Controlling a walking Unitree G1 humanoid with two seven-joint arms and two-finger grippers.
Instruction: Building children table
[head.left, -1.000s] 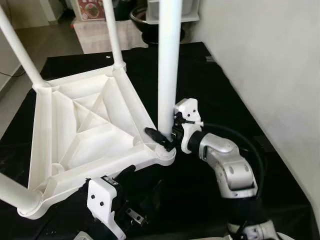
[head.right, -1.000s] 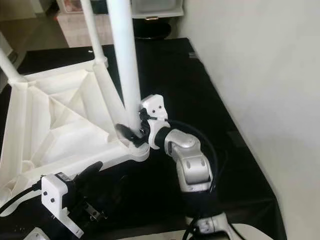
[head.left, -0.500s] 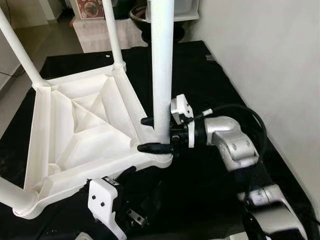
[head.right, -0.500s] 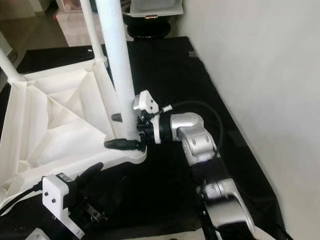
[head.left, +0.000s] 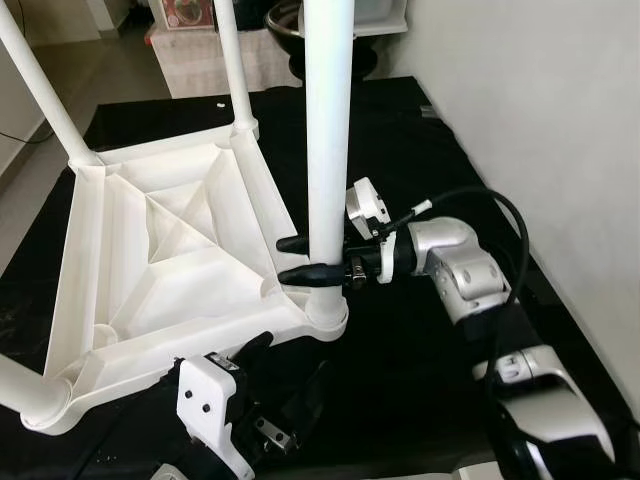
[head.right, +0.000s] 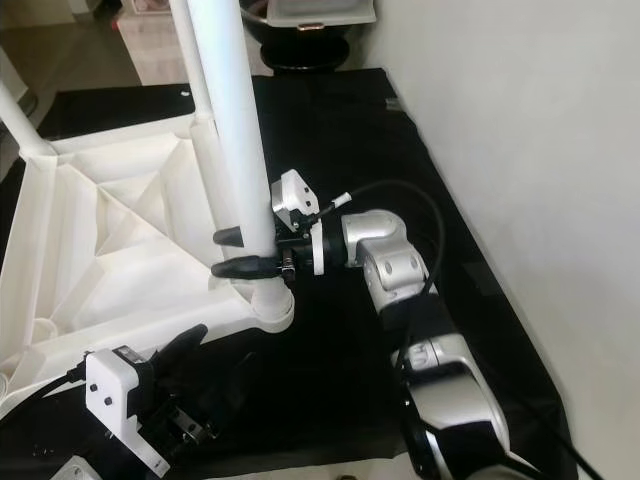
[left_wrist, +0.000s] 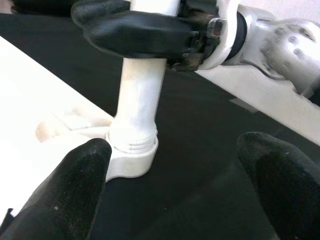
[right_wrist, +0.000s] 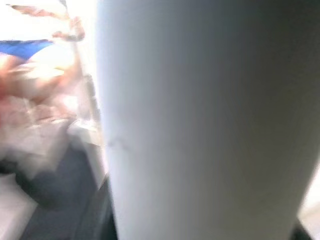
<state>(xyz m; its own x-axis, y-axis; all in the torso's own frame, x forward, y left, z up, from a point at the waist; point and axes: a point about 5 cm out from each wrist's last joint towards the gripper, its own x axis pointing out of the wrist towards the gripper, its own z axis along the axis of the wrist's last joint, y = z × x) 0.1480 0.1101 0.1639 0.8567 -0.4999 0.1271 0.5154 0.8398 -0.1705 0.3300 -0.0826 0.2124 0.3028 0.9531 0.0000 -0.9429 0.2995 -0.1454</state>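
White round table leg | right gripper clasps | ribbed tabletop

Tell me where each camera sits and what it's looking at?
Left eye view: head, looking down at the upside-down white plastic table; right gripper around the nearest white round leg.
Right eye view: head, same scene.
Left wrist view: left arm, past left gripper toward that leg's base.
Right wrist view: right arm, close against the leg.
Shared: that leg.
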